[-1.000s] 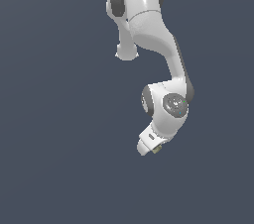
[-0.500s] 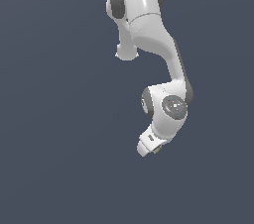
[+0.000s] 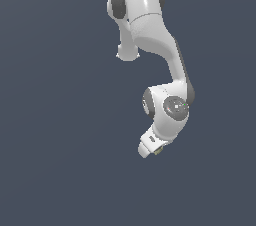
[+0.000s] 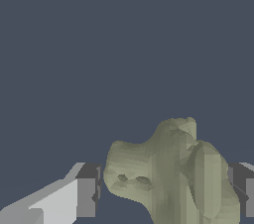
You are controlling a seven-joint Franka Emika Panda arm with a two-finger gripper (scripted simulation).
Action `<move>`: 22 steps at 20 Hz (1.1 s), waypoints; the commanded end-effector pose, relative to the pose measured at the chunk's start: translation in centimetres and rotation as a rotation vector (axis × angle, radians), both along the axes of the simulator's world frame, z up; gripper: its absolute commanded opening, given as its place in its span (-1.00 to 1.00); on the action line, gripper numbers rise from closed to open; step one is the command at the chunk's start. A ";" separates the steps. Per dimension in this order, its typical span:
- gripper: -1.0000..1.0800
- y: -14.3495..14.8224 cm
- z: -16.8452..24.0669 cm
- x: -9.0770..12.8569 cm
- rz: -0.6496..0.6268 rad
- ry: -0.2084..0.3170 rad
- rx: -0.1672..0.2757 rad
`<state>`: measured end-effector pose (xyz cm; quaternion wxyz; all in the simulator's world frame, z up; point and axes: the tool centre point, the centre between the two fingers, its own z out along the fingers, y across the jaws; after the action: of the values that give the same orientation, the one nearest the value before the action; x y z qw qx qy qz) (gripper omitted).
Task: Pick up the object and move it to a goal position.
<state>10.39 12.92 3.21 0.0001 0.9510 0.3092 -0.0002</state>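
Since a second ago the arm (image 3: 155, 55) has barely shifted, maybe the wrist end drifted a touch toward the exterior view's left, otherwise same hunched pose over the plain grey tabletop (image 3: 55, 135).

Progress-wise, it looks like the reach is done and the grab is right at the closing stage. The wrist view shows the object (image 4: 171, 173) sitting between the two fingers (image 4: 89, 191), and they look spread with a sliver of gap on the left side, so not pinching it yet as far as anyone can tell. Lifting and carrying to the goal are still to do, and no goal marker shows in either view.

The object itself is an olive-tan lumpy thing, blocky and faceted, with a knob sticking up and a couple of darker dents. From the exterior view only a speck of it (image 3: 159, 151) peeks out beside the gripper (image 3: 150, 146).
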 end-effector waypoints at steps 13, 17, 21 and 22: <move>-1.00 -1.0 0.8 -2.6 0.000 0.000 0.000; -1.00 -1.6 1.3 -4.2 0.000 0.000 0.000; -1.00 -2.4 1.9 -6.2 -0.001 0.000 0.000; -1.00 -2.5 2.0 -6.7 -0.001 0.000 0.000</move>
<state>4.50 10.67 4.99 0.0001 0.9511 0.3089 -0.0003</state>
